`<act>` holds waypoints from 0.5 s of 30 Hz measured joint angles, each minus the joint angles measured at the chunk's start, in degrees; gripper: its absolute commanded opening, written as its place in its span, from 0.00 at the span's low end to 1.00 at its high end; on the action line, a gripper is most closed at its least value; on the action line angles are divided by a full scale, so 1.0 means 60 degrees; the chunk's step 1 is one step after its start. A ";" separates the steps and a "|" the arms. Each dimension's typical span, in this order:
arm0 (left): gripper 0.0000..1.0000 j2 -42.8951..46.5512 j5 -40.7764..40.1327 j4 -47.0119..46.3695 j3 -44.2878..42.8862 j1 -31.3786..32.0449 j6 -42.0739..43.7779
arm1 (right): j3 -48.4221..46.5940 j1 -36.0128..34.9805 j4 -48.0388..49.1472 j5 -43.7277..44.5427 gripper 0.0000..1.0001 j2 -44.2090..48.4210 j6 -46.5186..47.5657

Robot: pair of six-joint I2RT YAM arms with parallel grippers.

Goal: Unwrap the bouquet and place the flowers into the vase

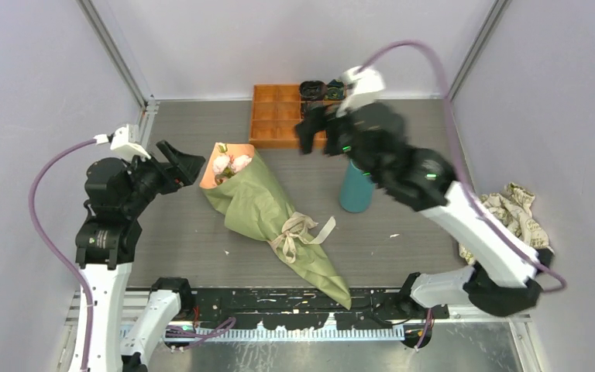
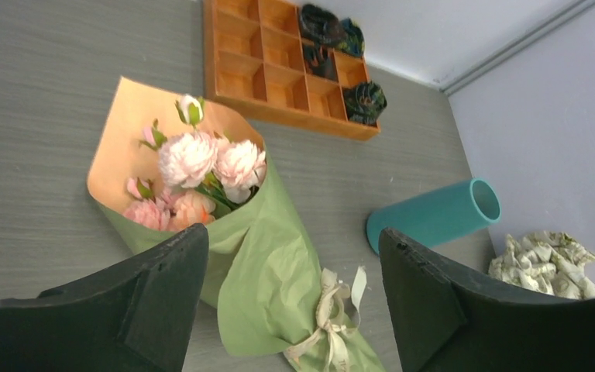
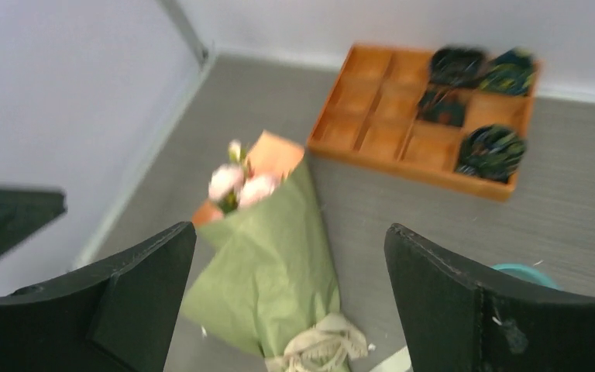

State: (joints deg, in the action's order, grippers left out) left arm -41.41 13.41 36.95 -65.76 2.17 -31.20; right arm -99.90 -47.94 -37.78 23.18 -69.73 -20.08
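Mid-frame from above, the bouquet (image 1: 267, 209) lies tied, the vase (image 1: 355, 188) right of it, top hidden by the right arm (image 1: 465, 217). The left wrist view shows that top. Left gripper (image 2: 293, 236) and right gripper (image 3: 290, 231) have jaws apart.

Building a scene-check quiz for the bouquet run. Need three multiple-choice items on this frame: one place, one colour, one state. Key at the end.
1. Where is the vase?
A. Standing on the table, right of the bouquet
B. Lying across the bouquet
C. Lifted off the table

2. What colour is the ribbon on the bouquet?
A. Red
B. Black
C. Cream

3. What state is the bouquet in?
A. Unwrapped, with its stems in the vase
B. Still wrapped and tied, lying on the table
C. Standing upright on its tip

Key:
1 A: the top view shows it upright on the table, to the right of the bouquet.
2 C: the bow is cream in both the top and left wrist views.
3 B: the ribbon is knotted and the flowers sit inside the wrap.
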 measured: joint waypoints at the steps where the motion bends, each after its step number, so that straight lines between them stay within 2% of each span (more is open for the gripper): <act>1: 0.77 -0.0044 0.0124 -0.0084 0.0164 0.0000 -0.0047 | 0.0040 -0.0572 -0.0007 0.0237 0.91 -0.0386 0.0084; 4: 0.74 -0.0142 0.0521 -0.0335 0.0940 0.0000 -0.0284 | 0.0637 -0.1891 -0.0040 0.0820 0.78 -0.1330 0.0189; 6: 0.71 -0.0135 0.0681 -0.0444 0.1468 0.0000 -0.0415 | 0.1526 -0.2317 -0.0117 0.0878 0.76 -0.1512 0.0080; 12: 0.57 -0.0229 0.1195 -0.0750 0.2772 0.0131 -0.0736 | 0.4554 -0.2320 0.0015 0.0962 0.66 -0.1126 -0.0849; 15: 0.49 -0.0357 0.1115 -0.1042 0.3093 0.0732 -0.0805 | 0.5931 -0.2295 0.0386 0.0903 0.64 -0.0940 -0.1439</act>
State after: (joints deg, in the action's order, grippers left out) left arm -43.55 20.10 30.70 -47.20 6.57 -36.03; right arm -64.31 -61.71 -35.46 28.60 -75.37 -28.71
